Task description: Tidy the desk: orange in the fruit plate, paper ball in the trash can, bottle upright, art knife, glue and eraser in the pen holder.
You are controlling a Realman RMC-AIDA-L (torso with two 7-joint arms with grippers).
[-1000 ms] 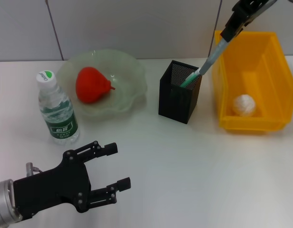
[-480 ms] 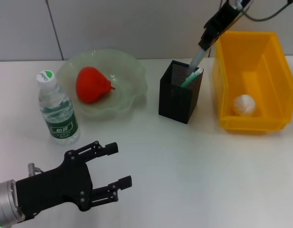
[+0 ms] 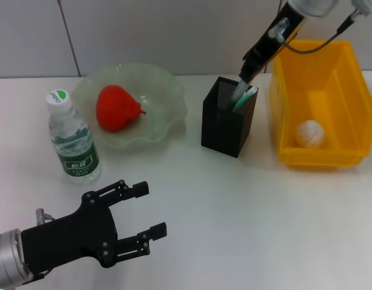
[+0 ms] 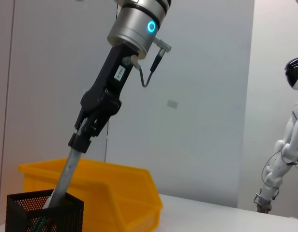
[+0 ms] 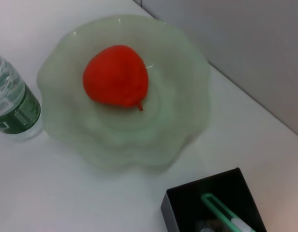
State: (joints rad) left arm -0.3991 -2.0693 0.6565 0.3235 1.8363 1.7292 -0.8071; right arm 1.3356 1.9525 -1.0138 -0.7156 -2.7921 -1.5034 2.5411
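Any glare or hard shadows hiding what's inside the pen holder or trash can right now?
Head view: even light, soft shadows, no glare; the paper ball shows plainly in the trash can. The pen holder is dark inside, around the grey stick the right gripper holds. Right wrist view: same dark interior, only a green-and-white tool visible. Left gripper idles, open.

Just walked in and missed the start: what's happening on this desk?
The right gripper is lowering a grey stick-like tool into the black pen holder. The orange sits in the fruit plate, the paper ball is in the yellow trash can, and the bottle stands upright. The left gripper hangs open near the front edge.
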